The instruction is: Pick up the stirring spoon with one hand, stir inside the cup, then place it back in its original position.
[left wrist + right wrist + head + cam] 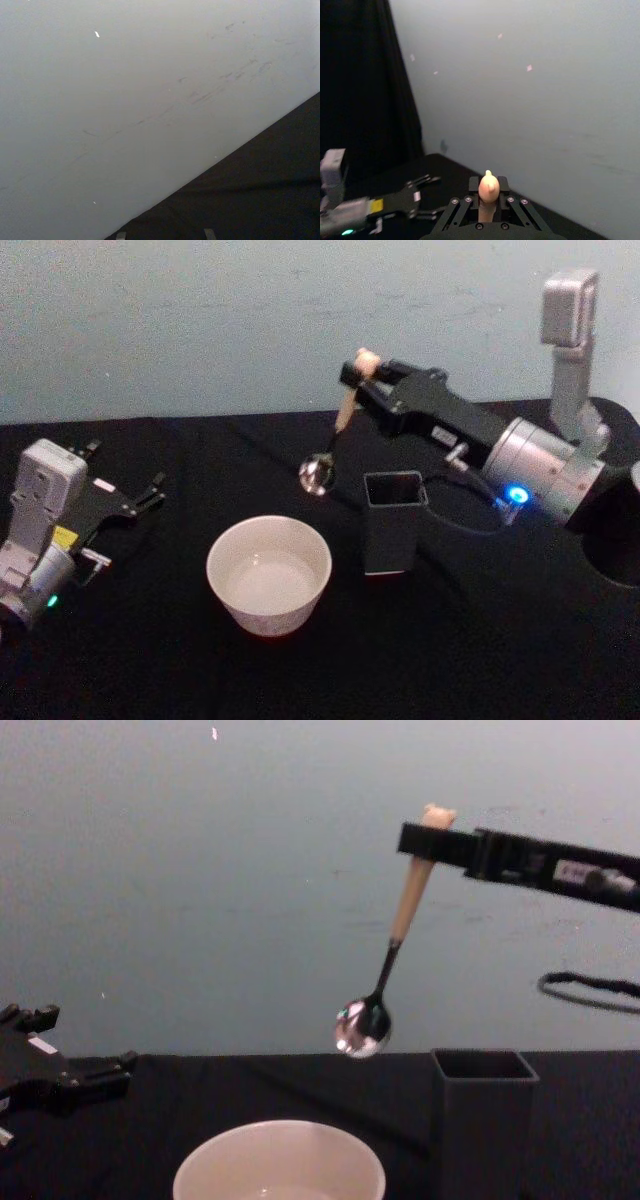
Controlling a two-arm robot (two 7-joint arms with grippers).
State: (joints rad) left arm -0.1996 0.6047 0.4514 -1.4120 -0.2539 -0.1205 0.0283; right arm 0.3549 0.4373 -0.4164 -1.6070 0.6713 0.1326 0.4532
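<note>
The stirring spoon (393,935) hung in the air, pinched at the top of its beige handle by the right end effector (425,838), whose fingers were closed narrowly just under the little bear head. Its long axis ran downward from the grip with a slight slant. That put the shiny bowl below the end effector and a little to its left, clear of everything and above the rims of both vessels.

The dark square holder (393,535) stood below the end effector, just right of the spoon's bowl. The cream cup (262,618) sat lower, farther left and nearer the robot, so the coming move was probably a carry leftward and toward the body, then a descent into the cup.

The left end effector (125,472) hovered well off to the left over the black counter (480,660), its fingers spread and empty. The right arm was clearly the nearer one.
</note>
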